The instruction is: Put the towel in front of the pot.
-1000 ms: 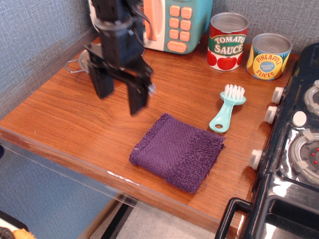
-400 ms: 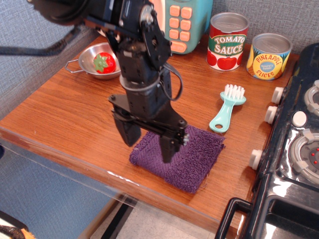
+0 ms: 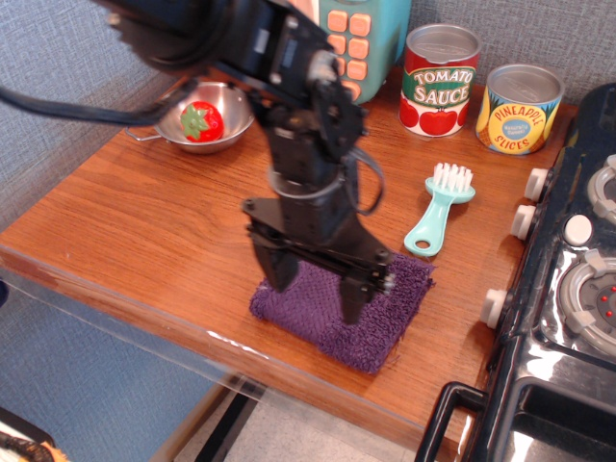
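Towel (image 3: pixel 371 322): dark purple, flat on worktop (image 3: pixel 125 231) near front edge, directly under claw (image 3: pixel 317 290). Claw fingers spread apart, pointing down, one tip over towel's left edge, other over its middle; can't tell if tips touch the cloth. Pot (image 3: pixel 207 117) well behind & left of claw at back of worktop, w/ a red strawberry (image 3: pixel 202 120) inside. Teal brush (image 3: pixel 439 210) just right & behind claw. Tomato sauce can (image 3: pixel 440 80) & pineapple can (image 3: pixel 519 108) farther back right. Stove (image 3: pixel 568 279) at far right.
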Tool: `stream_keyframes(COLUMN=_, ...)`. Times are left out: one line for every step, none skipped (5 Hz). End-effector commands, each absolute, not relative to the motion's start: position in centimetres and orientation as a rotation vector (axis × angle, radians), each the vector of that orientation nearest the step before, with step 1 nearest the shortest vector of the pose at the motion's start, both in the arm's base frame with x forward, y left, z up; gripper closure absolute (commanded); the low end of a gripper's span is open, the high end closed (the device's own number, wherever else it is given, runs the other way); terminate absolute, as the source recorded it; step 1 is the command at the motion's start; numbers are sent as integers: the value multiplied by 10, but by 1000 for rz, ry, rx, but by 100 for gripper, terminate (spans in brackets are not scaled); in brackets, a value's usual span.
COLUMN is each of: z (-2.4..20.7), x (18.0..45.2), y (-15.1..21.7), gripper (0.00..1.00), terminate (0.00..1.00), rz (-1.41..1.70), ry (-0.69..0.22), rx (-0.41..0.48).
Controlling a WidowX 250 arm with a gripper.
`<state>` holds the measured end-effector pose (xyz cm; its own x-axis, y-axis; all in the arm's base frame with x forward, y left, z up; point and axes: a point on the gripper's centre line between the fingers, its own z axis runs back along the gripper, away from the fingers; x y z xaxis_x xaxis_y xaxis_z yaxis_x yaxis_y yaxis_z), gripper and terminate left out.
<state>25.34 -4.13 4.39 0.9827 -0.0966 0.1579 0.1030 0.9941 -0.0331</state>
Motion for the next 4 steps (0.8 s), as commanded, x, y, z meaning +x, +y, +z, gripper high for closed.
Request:
stream_keyframes(z=50, x=274, y=-50, gripper=0, terminate=0, rz=-138, ry=-201, rx=0)
stream_keyframes(z=47, x=282, y=-51, gripper=0, terminate=0, rz=-129, ry=-204, rx=13)
stream_keyframes(z=38, x=286, y=-49, gripper=0, terminate=0, rz=-90, ry=-192, rx=32)
stream_keyframes(z=19, x=290, y=-44, gripper=0, terminate=0, rz=-80, ry=-157, rx=68)
